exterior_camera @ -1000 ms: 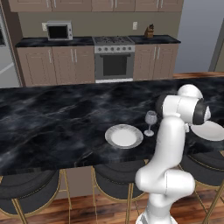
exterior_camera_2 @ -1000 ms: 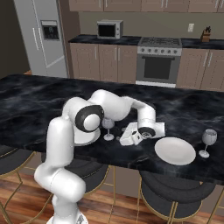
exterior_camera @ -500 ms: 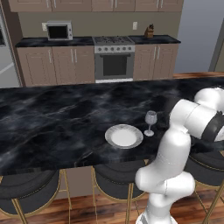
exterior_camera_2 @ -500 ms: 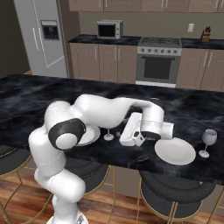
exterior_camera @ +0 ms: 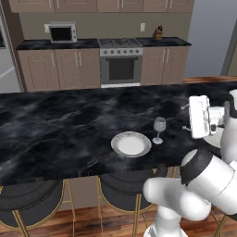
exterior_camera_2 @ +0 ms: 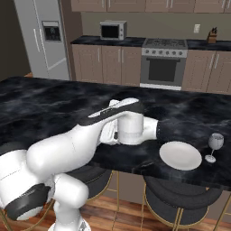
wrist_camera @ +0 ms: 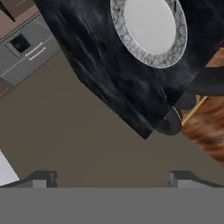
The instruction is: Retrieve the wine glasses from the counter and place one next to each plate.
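Meanwhile, empty wide-open tool overlooks round white plate on veined black marble

Pretty standard kitchen: black marble island up front with dark round stools on gold legs tucked under its near edge, wood floor. Back wall has brown cabinets, a steel oven, a microwave and a knife block. Grey fridge at left.
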You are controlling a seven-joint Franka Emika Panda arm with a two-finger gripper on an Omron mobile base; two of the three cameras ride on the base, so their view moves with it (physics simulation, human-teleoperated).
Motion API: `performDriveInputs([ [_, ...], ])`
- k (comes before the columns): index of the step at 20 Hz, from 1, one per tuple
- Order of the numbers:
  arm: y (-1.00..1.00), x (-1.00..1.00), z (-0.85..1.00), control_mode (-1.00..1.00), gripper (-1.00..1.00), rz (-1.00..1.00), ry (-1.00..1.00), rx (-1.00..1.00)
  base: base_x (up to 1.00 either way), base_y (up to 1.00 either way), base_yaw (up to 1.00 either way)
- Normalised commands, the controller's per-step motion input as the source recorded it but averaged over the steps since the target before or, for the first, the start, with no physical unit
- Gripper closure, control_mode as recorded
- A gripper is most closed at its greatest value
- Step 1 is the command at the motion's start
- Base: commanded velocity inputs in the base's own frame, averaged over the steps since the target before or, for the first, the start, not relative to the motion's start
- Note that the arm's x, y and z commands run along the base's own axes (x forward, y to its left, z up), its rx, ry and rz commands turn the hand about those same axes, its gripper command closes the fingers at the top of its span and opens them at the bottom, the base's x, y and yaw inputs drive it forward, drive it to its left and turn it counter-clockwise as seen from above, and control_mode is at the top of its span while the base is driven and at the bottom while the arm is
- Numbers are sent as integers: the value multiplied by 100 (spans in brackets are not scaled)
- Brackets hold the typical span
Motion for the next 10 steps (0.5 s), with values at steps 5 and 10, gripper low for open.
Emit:
performDriveInputs([
  [5, 58, -68, 97, -100, -100, 0, -37, -1, 0, 0, 0],
  [10, 32, -94, 99, -100, -100, 1, -38, 1, 0, 0, 0],
])
